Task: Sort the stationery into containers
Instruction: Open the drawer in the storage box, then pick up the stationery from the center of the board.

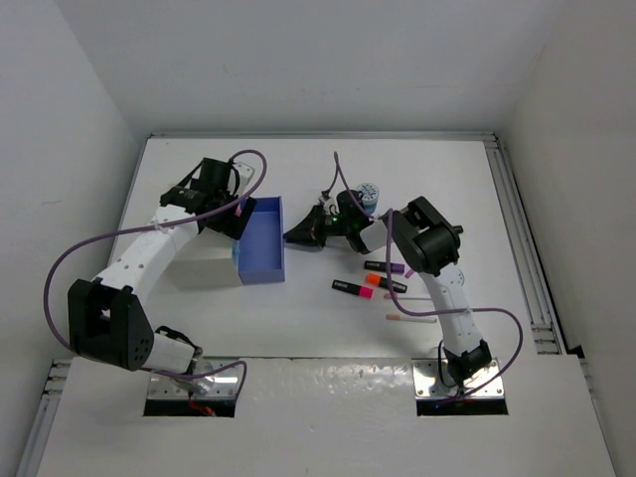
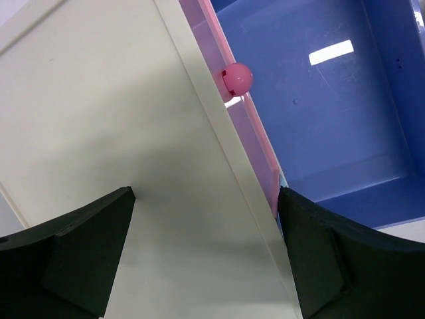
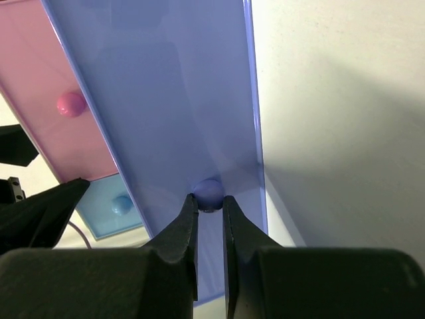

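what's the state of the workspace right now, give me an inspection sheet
surface: white table, no spills seen
job's things: white cabinet, its blue drawer pulled out, nothing seen inside; three highlighters, white pens and a round blue piece on the table
clutter: nothing seen
grippers: left gripper open over the cabinet top; right gripper shut on the drawer's blue knob
cables: purple cables loop along both arms
surroundings: white walls, metal rail at the right

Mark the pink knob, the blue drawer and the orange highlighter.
Pink knob (image 2: 238,78): left wrist view, ball's middle.
Blue drawer (image 1: 260,238): top view, bare floor.
Orange highlighter (image 1: 386,284): top view, black barrel.
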Controlling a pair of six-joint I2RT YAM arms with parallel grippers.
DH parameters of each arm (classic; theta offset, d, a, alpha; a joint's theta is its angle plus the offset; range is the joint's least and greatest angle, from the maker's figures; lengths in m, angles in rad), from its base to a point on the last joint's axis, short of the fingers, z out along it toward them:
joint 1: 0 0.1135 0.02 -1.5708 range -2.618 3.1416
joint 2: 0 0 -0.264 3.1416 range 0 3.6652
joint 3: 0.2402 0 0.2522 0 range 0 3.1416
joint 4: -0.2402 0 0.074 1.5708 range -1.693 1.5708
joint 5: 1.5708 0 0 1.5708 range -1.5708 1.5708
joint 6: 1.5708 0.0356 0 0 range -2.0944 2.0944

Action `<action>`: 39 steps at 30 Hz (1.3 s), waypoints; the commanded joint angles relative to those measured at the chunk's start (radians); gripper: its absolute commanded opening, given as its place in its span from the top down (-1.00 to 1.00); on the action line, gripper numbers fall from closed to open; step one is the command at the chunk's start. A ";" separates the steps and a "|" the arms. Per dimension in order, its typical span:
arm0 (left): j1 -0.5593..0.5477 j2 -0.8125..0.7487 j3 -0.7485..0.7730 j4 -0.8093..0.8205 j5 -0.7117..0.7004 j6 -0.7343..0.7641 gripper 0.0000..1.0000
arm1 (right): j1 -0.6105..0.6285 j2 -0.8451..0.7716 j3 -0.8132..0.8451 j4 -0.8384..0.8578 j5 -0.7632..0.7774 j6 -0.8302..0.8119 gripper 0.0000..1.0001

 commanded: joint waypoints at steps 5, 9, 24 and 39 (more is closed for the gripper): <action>0.038 0.047 -0.001 -0.059 -0.020 0.009 -0.98 | -0.029 -0.089 -0.013 -0.003 -0.026 -0.050 0.34; 0.039 0.052 0.044 -0.076 0.065 0.020 -1.00 | -0.037 -0.132 0.018 -0.107 -0.037 -0.132 -0.37; 0.028 -0.043 0.231 0.006 0.404 0.069 -1.00 | -0.158 -0.356 0.231 -0.695 -0.156 -0.714 -0.05; 0.015 -0.059 0.243 0.015 0.318 0.077 -1.00 | -0.236 -0.285 0.684 -1.426 0.705 -1.442 -0.93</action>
